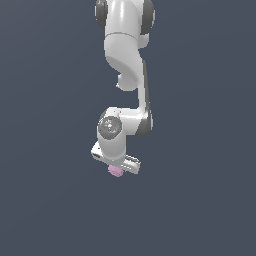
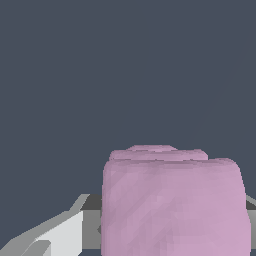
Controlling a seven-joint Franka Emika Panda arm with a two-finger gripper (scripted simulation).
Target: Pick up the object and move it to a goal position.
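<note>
The object [image 1: 115, 172] is a small pale pink-lilac block with rounded edges, just under the white hand in the exterior view. In the wrist view it [image 2: 172, 200] fills the near part of the picture. My gripper [image 1: 116, 168] points downward with the block between its fingers. In the wrist view a grey-white finger [image 2: 65, 232] lies against one side of the block, and a sliver of the other finger [image 2: 251, 212] shows at the opposite side. The gripper [image 2: 172, 225] looks shut on the block. The fingertips themselves are hidden behind the block.
The white arm [image 1: 125, 55] comes down from the top of the exterior view. Around it is only a plain dark blue-grey surface [image 1: 200, 200], with no other objects or edges in view.
</note>
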